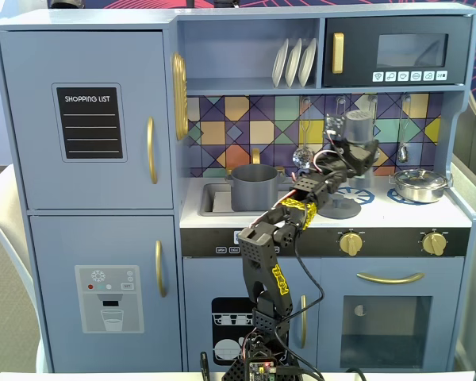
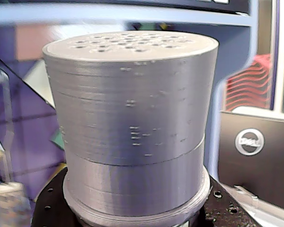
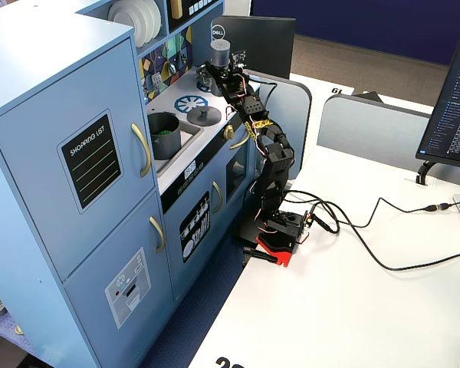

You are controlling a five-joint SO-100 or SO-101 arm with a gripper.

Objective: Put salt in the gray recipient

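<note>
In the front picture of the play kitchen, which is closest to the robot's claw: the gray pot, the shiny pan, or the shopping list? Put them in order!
Measured from the claw:
1. Shiny pan, on the counter to its right.
2. Gray pot, in the sink to its left, somewhat farther.
3. Shopping list, on the far left cupboard door.

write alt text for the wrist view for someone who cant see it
A gray cylindrical salt shaker fills the frame, upright, its flat cap dotted with small holes and its middle held in the black gripper at the bottom edge. Behind it, blurred, are a blue toy-kitchen shelf and a black Dell monitor at right.
</note>
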